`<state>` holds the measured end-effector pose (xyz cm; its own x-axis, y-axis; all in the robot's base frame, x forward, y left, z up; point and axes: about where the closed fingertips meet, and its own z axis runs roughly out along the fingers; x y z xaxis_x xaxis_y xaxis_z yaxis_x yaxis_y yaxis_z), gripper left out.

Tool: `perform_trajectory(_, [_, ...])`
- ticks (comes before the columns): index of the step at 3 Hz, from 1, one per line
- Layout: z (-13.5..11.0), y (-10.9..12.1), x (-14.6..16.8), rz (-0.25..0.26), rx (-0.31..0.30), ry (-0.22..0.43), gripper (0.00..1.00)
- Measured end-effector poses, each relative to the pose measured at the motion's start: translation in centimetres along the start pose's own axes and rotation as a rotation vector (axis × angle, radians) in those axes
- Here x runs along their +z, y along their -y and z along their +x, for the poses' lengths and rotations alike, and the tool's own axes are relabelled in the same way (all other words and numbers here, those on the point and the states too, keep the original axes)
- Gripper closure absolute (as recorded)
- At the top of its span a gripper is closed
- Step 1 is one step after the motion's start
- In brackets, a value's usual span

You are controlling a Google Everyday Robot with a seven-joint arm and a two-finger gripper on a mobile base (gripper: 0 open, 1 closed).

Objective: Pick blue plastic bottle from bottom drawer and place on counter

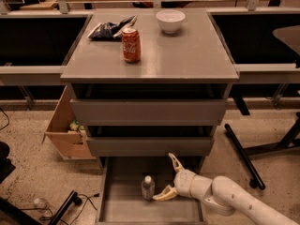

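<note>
The blue plastic bottle [148,187] stands upright with its white cap on the floor of the open bottom drawer [123,206], below the two closed drawer fronts. My gripper [168,177] comes in from the lower right on a white arm and sits inside the drawer, just right of the bottle. Its two pale fingers are spread wide, one pointing up toward the drawer front, one low beside the bottle's base. It holds nothing. The grey counter [187,55] is the cabinet's top, high above the drawer.
On the counter stand a red soda can [131,44], a white bowl [170,20] and a dark chip bag [108,29]. A cardboard box [65,130] sits on the floor left of the cabinet. Chair legs [243,153] lie to the right.
</note>
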<state>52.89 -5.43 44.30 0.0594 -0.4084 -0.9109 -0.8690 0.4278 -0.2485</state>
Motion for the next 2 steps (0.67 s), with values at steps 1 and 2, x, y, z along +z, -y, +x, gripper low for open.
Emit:
perform_trajectory(1, [4.5,-0.4,3.0,-0.066,0.016,0.025,0.00])
perform_trajectory(2, [6.5,-0.5,4.6,-0.087,0.027,0.040,0.00])
